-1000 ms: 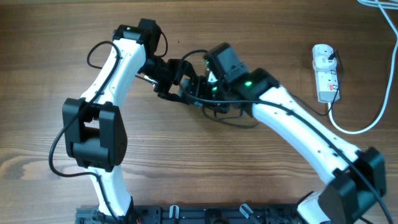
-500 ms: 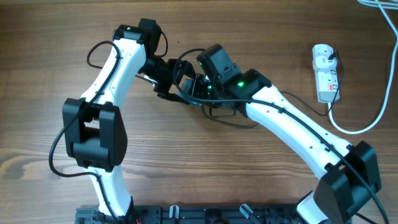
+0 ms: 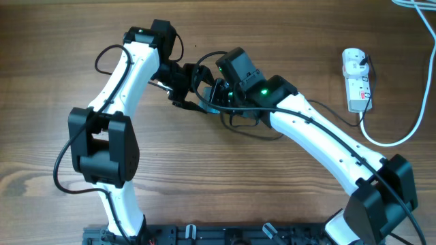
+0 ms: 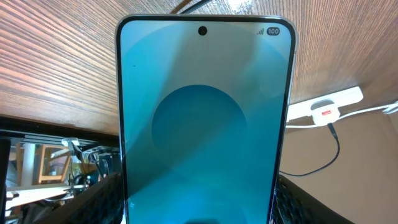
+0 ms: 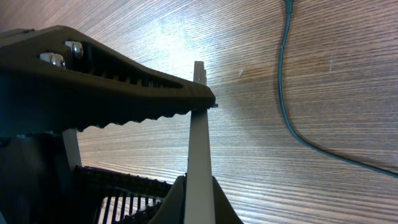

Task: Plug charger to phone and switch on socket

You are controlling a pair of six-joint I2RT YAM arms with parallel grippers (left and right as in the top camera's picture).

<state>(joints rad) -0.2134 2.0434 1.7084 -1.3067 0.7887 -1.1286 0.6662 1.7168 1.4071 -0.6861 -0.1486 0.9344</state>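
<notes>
Wooden table, both arms meeting at upper centre of the overhead view. Phone: fills the left wrist view, screen towards the camera, raised off the wood. Left gripper is clamped across its two long edges low in the frame. Judged rigid, light and slick at the sides, with a glass face that should not be squeezed; the edge hold is the right one and leaves the screen untouched. The port end is not visible here. Socket: white strip at upper right of the overhead view, well apart from both grippers, red-marked switch on top. Judged light enough to slide when pressed, so push the switch straight down. Charger: thin black cable lying in a loose curve on the wood at right of the right wrist view. It looks limp and springy and will not hold aim, so grip it close behind the plug tip, not along the lead. Right gripper: jaws at the phone. Whether the plug tip sits between them cannot be told; the tip itself is not identifiable.
</notes>
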